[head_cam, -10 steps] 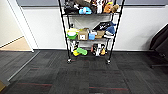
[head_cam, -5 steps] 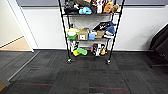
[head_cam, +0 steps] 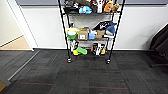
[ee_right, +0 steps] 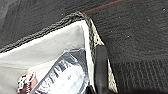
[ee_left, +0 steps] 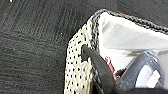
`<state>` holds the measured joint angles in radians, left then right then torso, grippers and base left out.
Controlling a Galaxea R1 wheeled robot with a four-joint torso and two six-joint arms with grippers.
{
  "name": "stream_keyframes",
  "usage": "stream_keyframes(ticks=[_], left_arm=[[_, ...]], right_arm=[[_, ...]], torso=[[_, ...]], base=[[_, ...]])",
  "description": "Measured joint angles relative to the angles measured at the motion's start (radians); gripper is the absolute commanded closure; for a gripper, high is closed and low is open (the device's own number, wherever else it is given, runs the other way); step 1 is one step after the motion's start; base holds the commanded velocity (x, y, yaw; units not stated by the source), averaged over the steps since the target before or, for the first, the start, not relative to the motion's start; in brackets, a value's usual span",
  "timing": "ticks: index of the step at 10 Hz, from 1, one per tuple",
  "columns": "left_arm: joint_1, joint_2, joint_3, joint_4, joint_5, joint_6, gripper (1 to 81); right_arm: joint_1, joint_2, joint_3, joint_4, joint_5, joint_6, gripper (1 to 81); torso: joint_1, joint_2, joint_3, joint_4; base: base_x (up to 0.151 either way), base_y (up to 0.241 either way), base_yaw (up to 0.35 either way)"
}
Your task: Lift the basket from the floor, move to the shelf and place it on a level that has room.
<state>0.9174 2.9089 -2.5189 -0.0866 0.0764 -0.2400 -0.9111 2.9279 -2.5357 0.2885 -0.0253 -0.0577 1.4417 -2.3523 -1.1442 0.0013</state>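
Your left pincer (ee_left: pixel 105 82) is hard to read: in the left wrist view one dark finger (ee_left: pixel 98 66) lies across the braided rim at one end of the basket (ee_left: pixel 77 62), by the small dark loop handle (ee_left: pixel 83 53), but you cannot tell whether the pincer is spread or pinching. Your right pincer (ee_right: pixel 97 85) is nearly closed; in the right wrist view a dark finger (ee_right: pixel 101 67) runs along the outside of the opposite end of the basket (ee_right: pixel 50 47), against the cream weave, and the pincer is pinching the rim there.

Both wrist views show charcoal carpet floor (ee_left: pixel 30 50) beside the basket, with a thin reddish line near one corner. Inside the white fabric lining sit a dark shiny packet with pale lettering (ee_right: pixel 65 75) and a small red and white item (ee_right: pixel 26 81); what they are is too blurred to say.

In the head view, the shelf (head_cam: pixel 90 32), a tall black wire rack on small casters, stands ahead against a white wall. One upper tier holds plush toys (head_cam: pixel 100 6) and a blue object. The middle tier carries a cardboard box (head_cam: pixel 83 34), a green and white bowl-shaped container (head_cam: pixel 72 33) and a blue and white shark toy. Below, a green and yellow item (head_cam: pixel 80 51) and more small toys crowd the bottom tier. To the left, an open doorway shows light tan flooring (head_cam: pixel 17 44).
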Motion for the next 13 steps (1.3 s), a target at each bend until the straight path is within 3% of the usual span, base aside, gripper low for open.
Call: stream_keyframes(ticks=[5, 9, 13], left_arm=[[-0.013, -0.09, 0.181, 0.0, 0.012, -0.001, 81.1], [-0.039, -0.138, 0.266, 0.0, 0.017, -0.001, 81.1], [-0.039, -0.206, 0.372, -0.001, 0.024, -0.002, 81.1]], right_arm=[[-0.011, -0.106, 0.153, 0.022, 0.005, 0.01, 81.1], [-0.041, -0.171, 0.242, 0.037, 0.057, 0.041, 81.1], [-0.053, -0.239, 0.367, 0.04, 0.099, 0.064, 81.1]], torso=[[-0.106, 0.169, -0.001, 0.0], [-0.194, 0.307, -0.001, 0.0], [-0.276, 0.435, 0.054, 0.0]], base=[[0.0, 0.0, 0.0], [0.0, 0.0, 0.0], [0.0, 0.0, 0.0]])
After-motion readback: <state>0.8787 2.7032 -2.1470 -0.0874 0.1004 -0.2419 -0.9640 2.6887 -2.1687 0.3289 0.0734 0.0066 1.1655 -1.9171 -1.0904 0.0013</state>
